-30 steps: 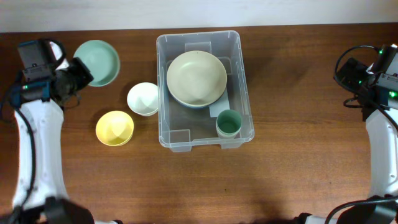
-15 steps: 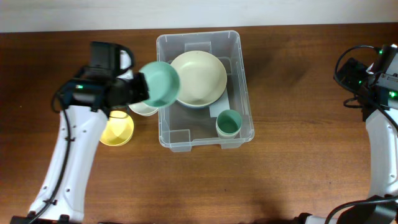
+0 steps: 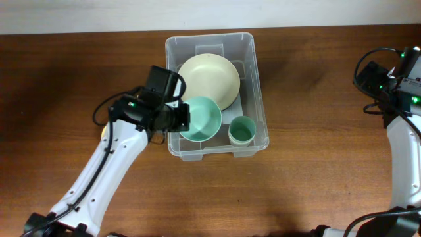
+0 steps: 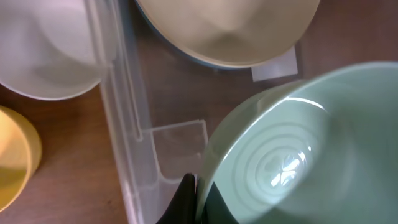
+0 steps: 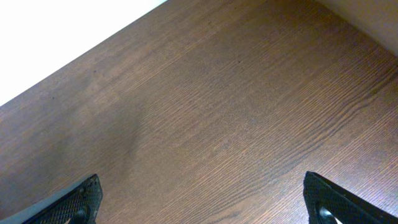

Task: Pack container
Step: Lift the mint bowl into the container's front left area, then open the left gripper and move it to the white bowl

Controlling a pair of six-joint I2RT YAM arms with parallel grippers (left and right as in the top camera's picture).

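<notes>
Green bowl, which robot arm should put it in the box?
Left. The left gripper is shut on the green bowl over the container; the right gripper hangs open far away.

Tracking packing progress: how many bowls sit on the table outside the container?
2: the white bowl and the yellow bowl, on the table beside the container, seen by the left wrist camera; overhead the left arm hides them.

White arm links, black wrist housings, green lights.
</notes>
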